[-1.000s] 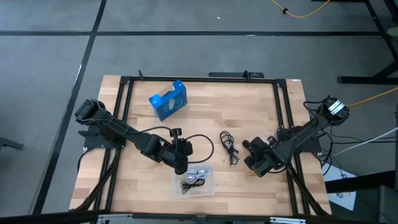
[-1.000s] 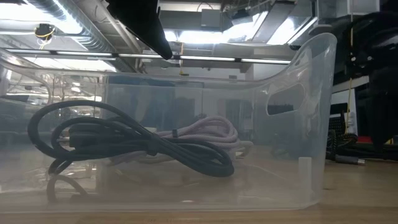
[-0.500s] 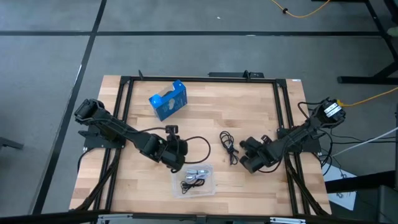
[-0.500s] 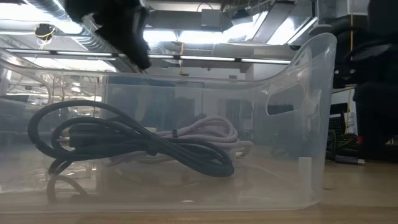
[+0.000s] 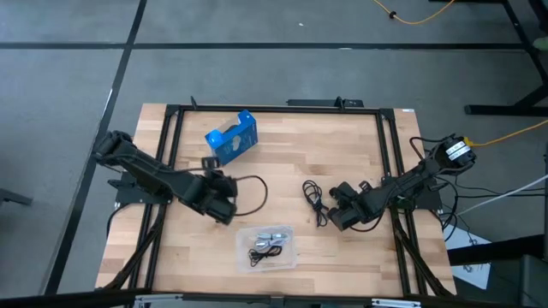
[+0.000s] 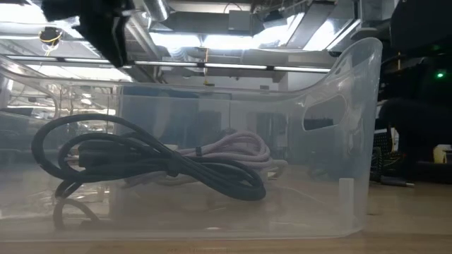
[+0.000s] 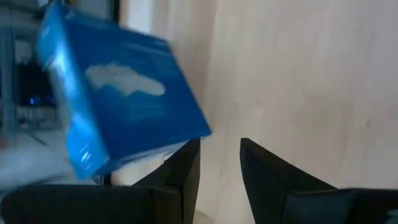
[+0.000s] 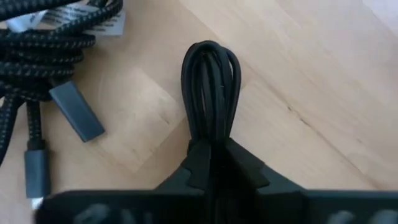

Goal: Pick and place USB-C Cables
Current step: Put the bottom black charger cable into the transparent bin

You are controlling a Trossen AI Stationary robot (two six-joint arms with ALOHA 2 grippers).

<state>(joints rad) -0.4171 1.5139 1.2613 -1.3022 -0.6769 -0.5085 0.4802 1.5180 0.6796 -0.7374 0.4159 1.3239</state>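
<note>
a smooth black usb-c cable [image 8: 210, 84] lies on the wooden counter [image 5: 342, 154] right of centre, its looped end pinched between the clenched fingers of the right tool [image 8: 212, 163]. just beside it, a second black cable bundle [image 8: 43, 50] rests on the counter with its plugs loose. in the high view the same cables [image 5: 316, 202] sit just left of the right tool [image 5: 336, 214]. a clear plastic tray [image 6: 353, 141] at the near middle holds a black cable [image 6: 141, 166] and a light grey cable [image 6: 236, 149]. the left tool [image 7: 219, 163] is released, its fingers slightly apart, pointing toward the blue box [image 7: 118, 106] at the far left.
</note>
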